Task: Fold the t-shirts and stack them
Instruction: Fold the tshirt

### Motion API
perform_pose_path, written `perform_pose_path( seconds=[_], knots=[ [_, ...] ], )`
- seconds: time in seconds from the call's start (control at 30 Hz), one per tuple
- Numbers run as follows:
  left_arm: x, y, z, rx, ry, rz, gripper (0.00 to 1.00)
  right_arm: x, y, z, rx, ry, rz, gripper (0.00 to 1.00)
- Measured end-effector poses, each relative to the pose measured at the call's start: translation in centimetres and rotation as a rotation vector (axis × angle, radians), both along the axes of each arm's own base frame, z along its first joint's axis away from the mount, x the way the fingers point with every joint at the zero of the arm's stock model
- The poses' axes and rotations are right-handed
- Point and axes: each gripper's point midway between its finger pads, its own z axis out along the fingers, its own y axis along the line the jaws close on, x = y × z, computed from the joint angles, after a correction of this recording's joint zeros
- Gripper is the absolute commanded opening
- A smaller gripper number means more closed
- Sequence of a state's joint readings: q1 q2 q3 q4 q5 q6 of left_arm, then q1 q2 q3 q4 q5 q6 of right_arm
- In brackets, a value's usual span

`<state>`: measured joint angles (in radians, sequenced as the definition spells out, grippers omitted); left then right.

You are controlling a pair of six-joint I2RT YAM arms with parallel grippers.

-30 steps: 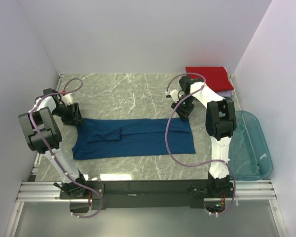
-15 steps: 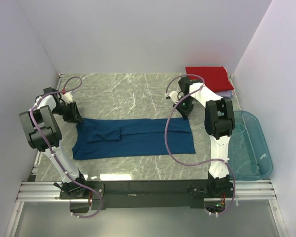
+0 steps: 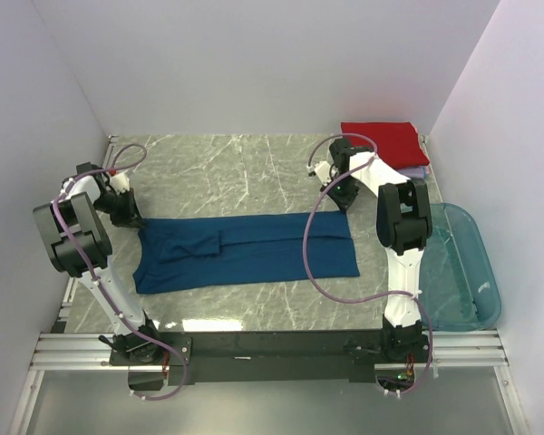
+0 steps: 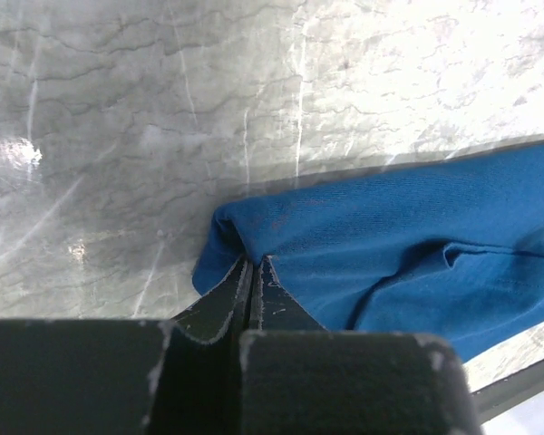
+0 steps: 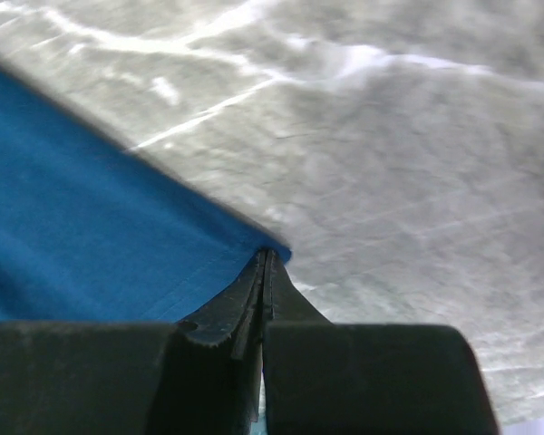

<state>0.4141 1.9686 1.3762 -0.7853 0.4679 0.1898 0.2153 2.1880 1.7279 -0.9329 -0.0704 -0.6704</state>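
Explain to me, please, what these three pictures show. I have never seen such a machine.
Two robot arms are bolted at the near edge of a marble table. The wide picture comes from a camera above and behind them; the two close pictures come from cameras on the wrists. A dark blue t-shirt lies spread across the table. The left fingers are shut on one far corner, the right fingers on the other. A folded red t-shirt lies at the far right, a teal tub at the right edge.
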Motion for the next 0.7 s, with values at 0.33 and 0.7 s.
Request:
perform_pose_path(
  seconds=[0.33, 0.7],
  knots=[
    [1.0, 0.6, -1.0, 0.014, 0.015, 0.009, 0.01, 1.3, -1.1, 0.0, -0.048, -0.054, -0.063, 0.0],
    [11.1, -0.6, -0.4, 0.106, -0.102, -0.068, 0.43, 0.5, -1.3, -0.3, -0.057, -0.016, -0.081, 0.24]
  ],
)
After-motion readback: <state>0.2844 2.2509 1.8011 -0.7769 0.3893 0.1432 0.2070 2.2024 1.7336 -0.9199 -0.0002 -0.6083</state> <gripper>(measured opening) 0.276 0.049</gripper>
